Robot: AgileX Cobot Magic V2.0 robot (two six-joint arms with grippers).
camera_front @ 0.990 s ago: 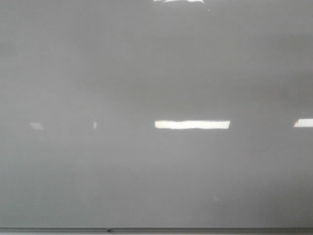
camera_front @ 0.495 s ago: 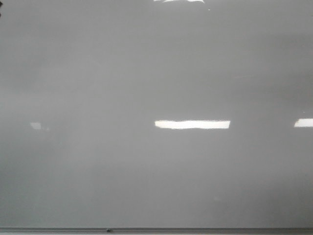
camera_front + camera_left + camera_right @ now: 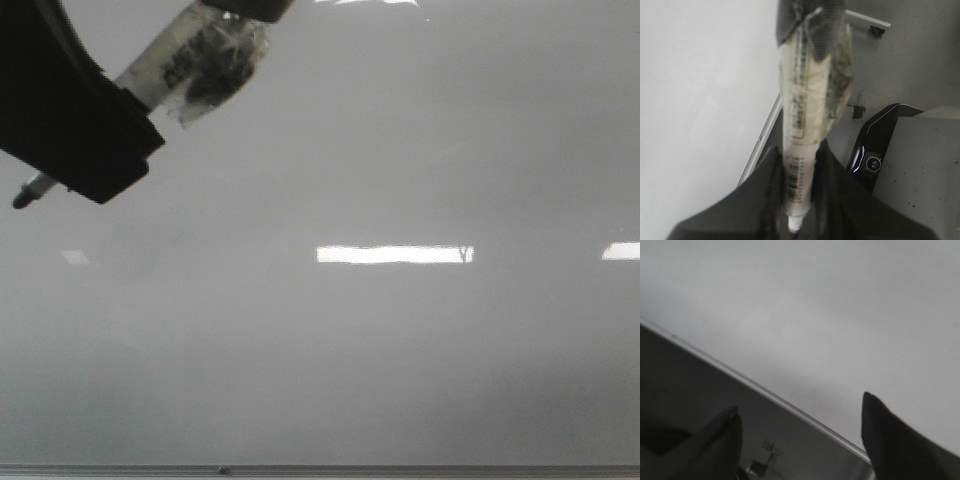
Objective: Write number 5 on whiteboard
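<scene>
Front view: one whiteboard (image 3: 400,350); one marker (image 3: 150,75) in left pincer (image 3: 795,200); right pincer (image 3: 800,435) agape.

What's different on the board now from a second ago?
The left gripper has come into view at the upper left, shut on a marker with its tip pointing down-left. The whiteboard stays blank, with no number 5 on it, and its light reflections are unchanged.
</scene>
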